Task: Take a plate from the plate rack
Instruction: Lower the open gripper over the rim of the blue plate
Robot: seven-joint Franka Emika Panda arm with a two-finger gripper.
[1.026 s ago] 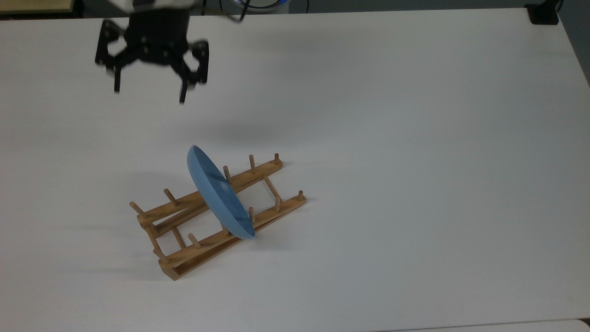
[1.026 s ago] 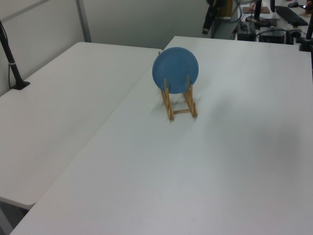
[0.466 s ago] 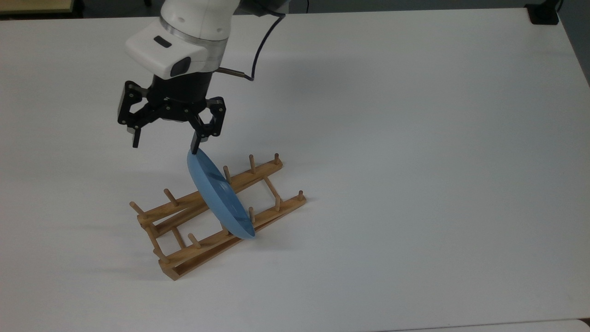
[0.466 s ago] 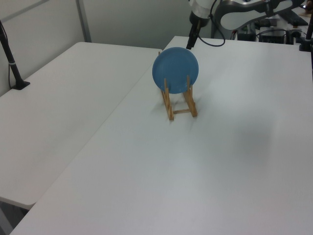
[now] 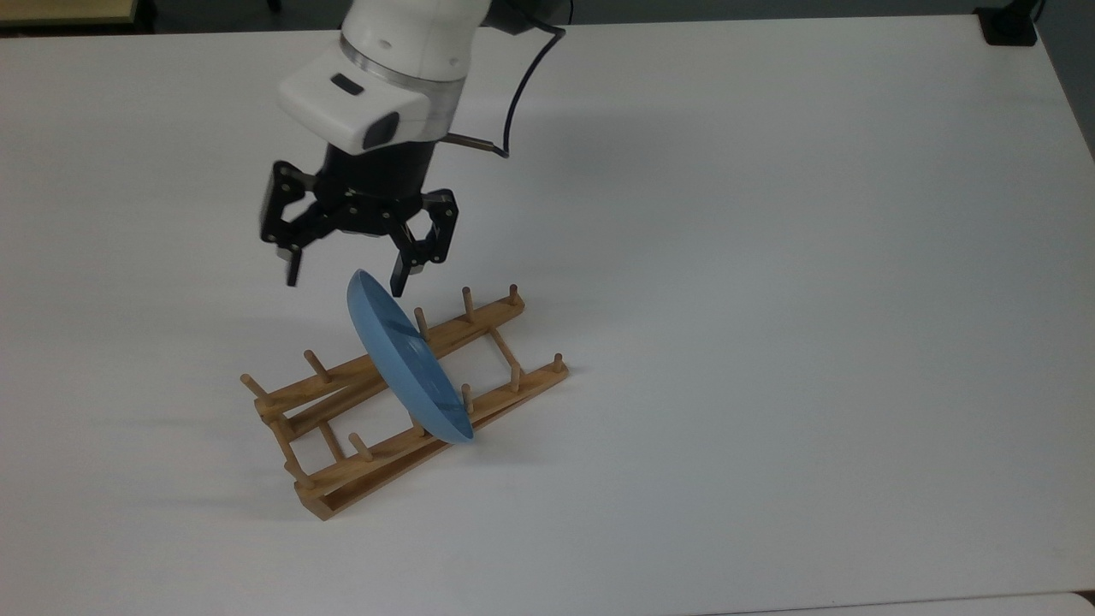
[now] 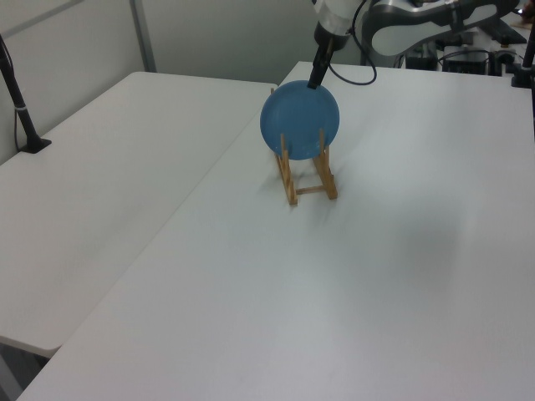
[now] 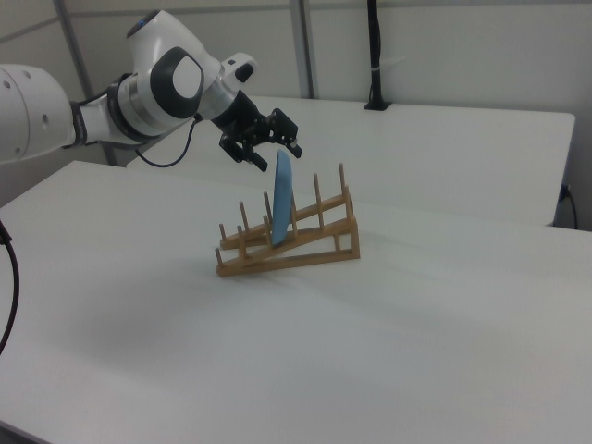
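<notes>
**Gripper swings in over the plate's top edge**

In the last second the arm has come from the far corner of the table, and in the last half-second it has slid toward the top view's right; the gripper point(image 5: 348, 282) now sits with its two fingers spread wide, one on either side of the plate's upper rim. Nothing is clamped: the jaws stand open, and in the top view there is white table showing between each fingertip and the blue edge.

The plate point(image 5: 404, 359) has not budged. It stands on edge in the plate rack point(image 5: 342, 389), slotted between the upright pegs near the middle of the two wooden rails, leaning a little toward the top view's left. In the right view the plate point(image 7: 281, 196) is a thin blue sliver rising well above the pegs, with the gripper point(image 7: 262, 142) just beside its top. From the left view the plate point(image 6: 299, 119) shows its full round face, and a dark finger point(image 6: 315, 72) comes down to its upper rim — whether it actually touches there is hard to say from this angle.

The rack rests on the white table point(image 5: 770, 257), its rails running diagonally across the top view.
</notes>
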